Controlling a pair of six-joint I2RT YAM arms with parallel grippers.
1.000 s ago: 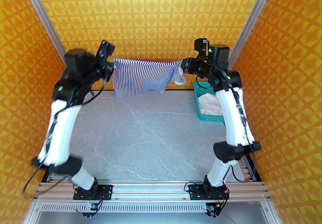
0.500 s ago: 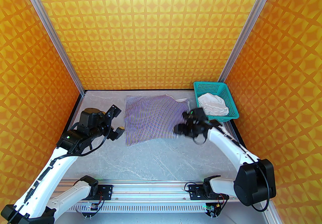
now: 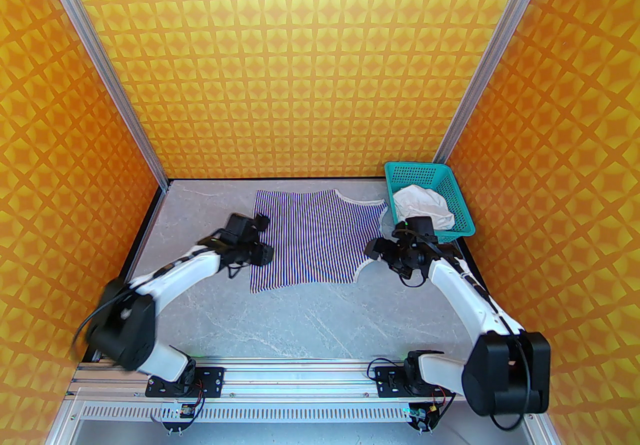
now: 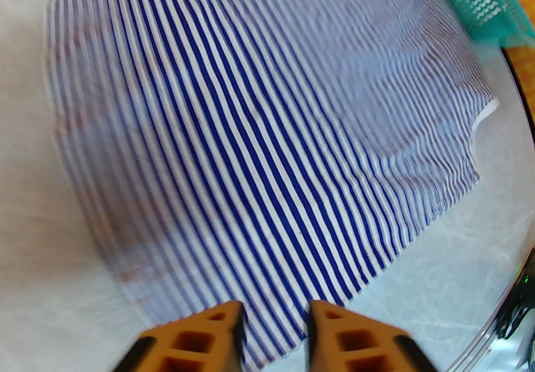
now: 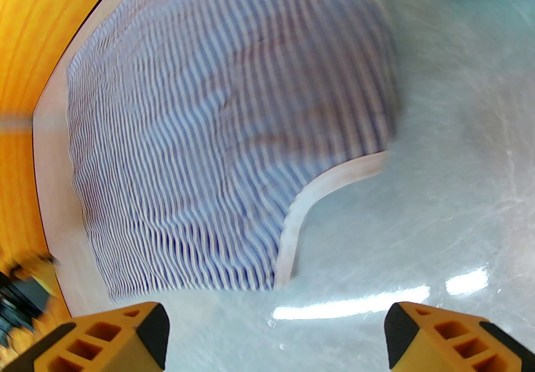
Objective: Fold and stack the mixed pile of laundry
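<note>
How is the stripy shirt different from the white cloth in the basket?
The stripy shirt has thin blue and white stripes; the white cloth is plain. The stripy shirt lies spread out flat on the table; the white cloth sits bunched up in the teal basket. Both are soft laundry, and neither is folded yet.

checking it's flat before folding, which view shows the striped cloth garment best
Top external: the small blue-white striped cloth garment lies spread flat, almost all its outline visible. Left wrist: sharp stripes, partly blurred. Right wrist: blurred, whitish trim edge.
</note>
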